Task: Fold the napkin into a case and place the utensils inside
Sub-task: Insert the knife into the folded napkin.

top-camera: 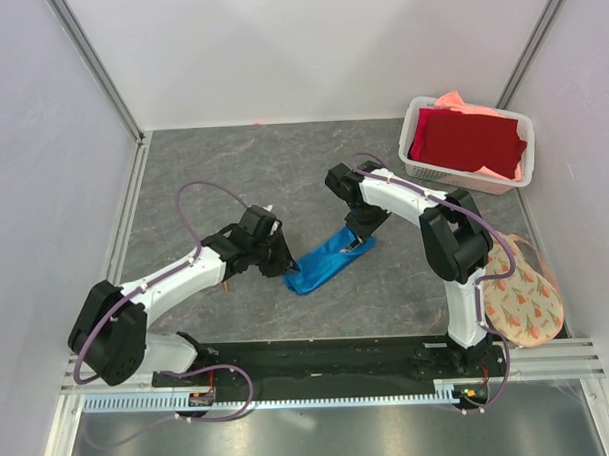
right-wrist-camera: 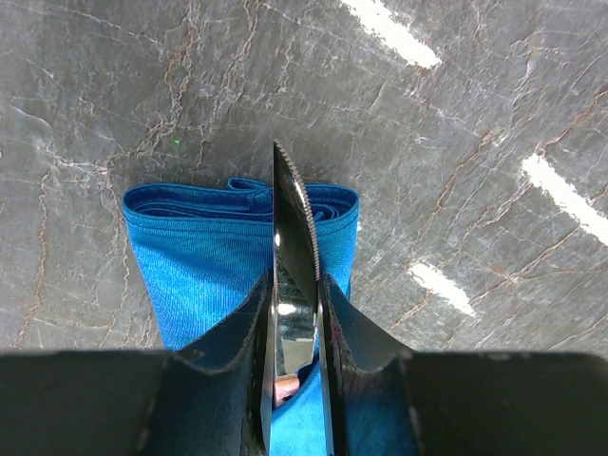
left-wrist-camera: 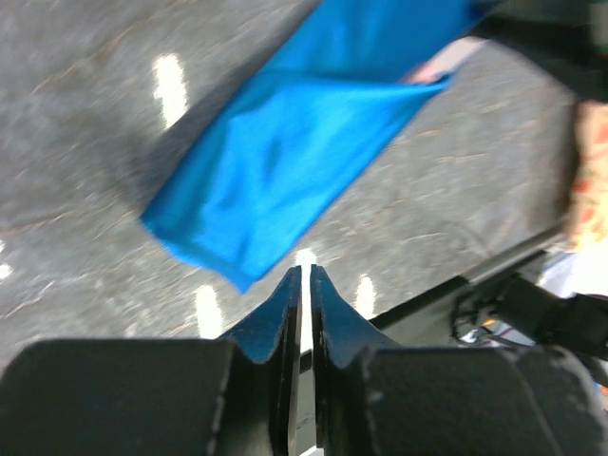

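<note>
The napkin (top-camera: 321,264) lies mid-table, folded into a narrow bright blue case running diagonally. In the right wrist view its layered end (right-wrist-camera: 199,247) sits under my right gripper (right-wrist-camera: 294,277), which is shut on a utensil: a shiny knife (right-wrist-camera: 293,218) with a serrated edge and a copper-coloured handle. The blade sticks out past the fingertips over the cloth. From above, the right gripper (top-camera: 357,241) is at the case's upper right end. My left gripper (top-camera: 289,264) hovers by the lower left end. Its jaws (left-wrist-camera: 305,269) are almost together with nothing between them, just short of the cloth (left-wrist-camera: 285,161).
A white basket (top-camera: 409,134) at the back right holds a dark red cloth (top-camera: 469,139) over a salmon-pink one (top-camera: 455,101). A floral cloth bag lies by the right arm's base. Walls enclose the table on three sides.
</note>
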